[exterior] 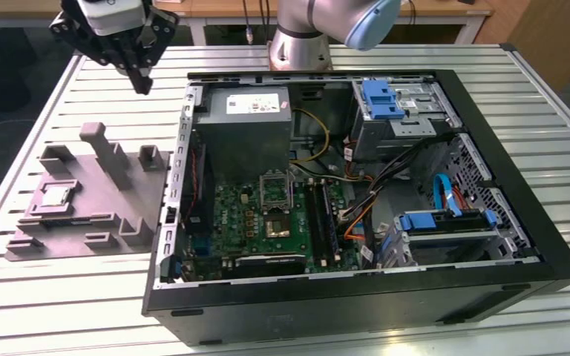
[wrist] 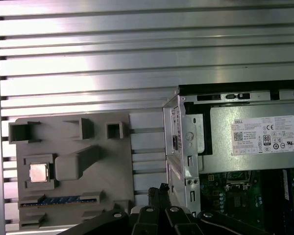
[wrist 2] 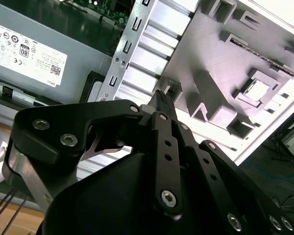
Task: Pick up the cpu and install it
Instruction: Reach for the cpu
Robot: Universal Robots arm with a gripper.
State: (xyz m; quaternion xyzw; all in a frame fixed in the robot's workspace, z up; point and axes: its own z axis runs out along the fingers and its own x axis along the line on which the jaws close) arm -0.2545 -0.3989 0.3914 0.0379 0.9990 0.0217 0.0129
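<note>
The cpu (exterior: 56, 196) is a small silvery square lying flat in a recess of a grey moulded holder (exterior: 107, 215) on the table, at the exterior view's left. It also shows in the first wrist view as the cpu (wrist: 39, 172) and in the second wrist view as the cpu (wrist 2: 257, 91). My black gripper (exterior: 145, 83) hangs high above the table, behind the holder and beside the case's back corner. Its fingers are shut with nothing between them, as seen on the gripper (wrist: 159, 189) and the gripper (wrist 2: 160, 97). The green board's metal-framed socket (exterior: 277, 225) lies inside the open computer case (exterior: 503, 245).
The case's power supply (exterior: 250, 119), drive bays (exterior: 394, 104) and cable bundles (exterior: 384, 193) crowd around the board. Upright posts (exterior: 107, 152) rise from the grey holder. The arm's base (exterior: 300, 44) stands behind the case on the slatted metal table (exterior: 67, 311).
</note>
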